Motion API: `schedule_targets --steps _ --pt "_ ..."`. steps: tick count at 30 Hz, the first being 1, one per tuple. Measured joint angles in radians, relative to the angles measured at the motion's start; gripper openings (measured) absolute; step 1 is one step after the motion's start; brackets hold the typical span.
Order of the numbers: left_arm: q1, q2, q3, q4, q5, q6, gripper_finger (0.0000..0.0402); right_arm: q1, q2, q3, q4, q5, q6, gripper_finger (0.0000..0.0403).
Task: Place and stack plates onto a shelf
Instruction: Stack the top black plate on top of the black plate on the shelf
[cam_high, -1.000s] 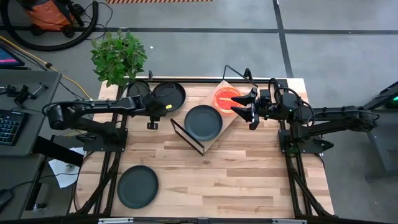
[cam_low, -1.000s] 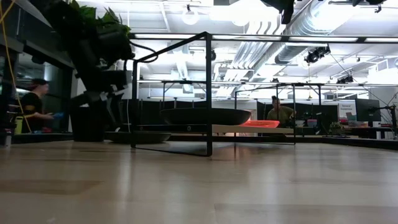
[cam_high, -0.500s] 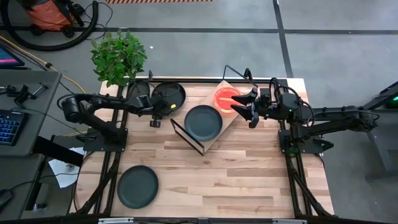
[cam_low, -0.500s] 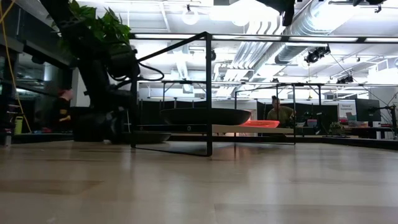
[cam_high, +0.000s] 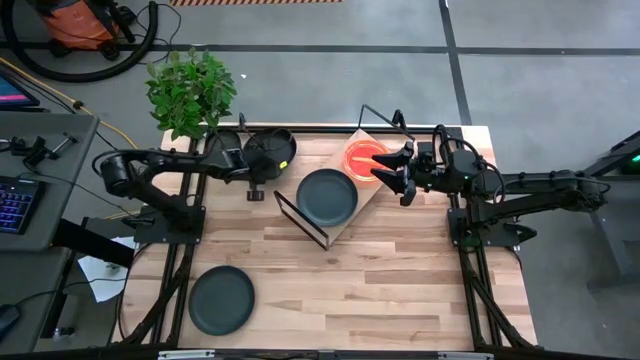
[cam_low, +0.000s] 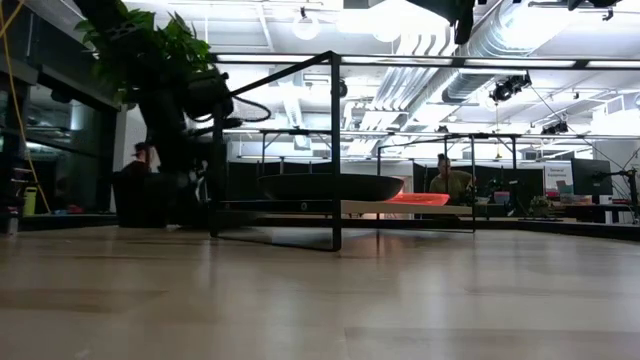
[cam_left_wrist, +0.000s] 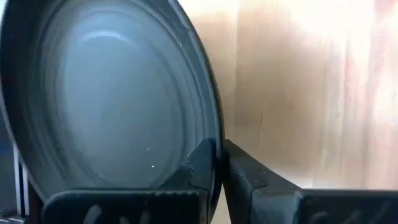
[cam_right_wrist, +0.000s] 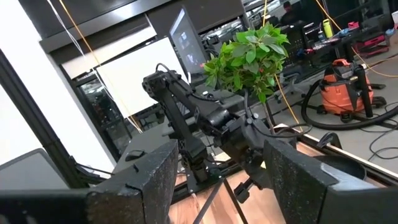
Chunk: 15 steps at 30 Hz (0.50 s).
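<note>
Wooden tabletop (cam_high: 400, 270), potted plant (cam_high: 190, 92) beside left fingers (cam_left_wrist: 214, 163) clamping grey plate (cam_high: 270, 150), right fingers (cam_right_wrist: 270, 168) spread, empty.

No readable text, label, brand, number or sign shows in any view; distant screens are illegible.

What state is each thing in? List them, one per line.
left gripper: shut on the held grey plate
held grey plate: tilted
shelf grey plate: flat on the shelf
orange plates: on the shelf
table grey plate: flat, untouched
right gripper: open, beside orange plates
</note>
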<state>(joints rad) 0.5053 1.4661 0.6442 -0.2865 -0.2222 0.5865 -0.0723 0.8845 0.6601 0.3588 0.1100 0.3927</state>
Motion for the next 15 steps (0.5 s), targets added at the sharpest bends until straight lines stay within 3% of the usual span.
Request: schedule_targets --steps 12,15 --pt "-0.062 -0.189 0.287 -0.058 0.008 -0.037 0.0003 0.0 0.0 0.0 -0.003 -0.001 0.0 0.0222" --pt "-0.081 -0.222 0.375 -0.086 0.068 -0.075 0.0002 0.0 0.0 0.0 -0.003 -0.001 0.0 0.0222"
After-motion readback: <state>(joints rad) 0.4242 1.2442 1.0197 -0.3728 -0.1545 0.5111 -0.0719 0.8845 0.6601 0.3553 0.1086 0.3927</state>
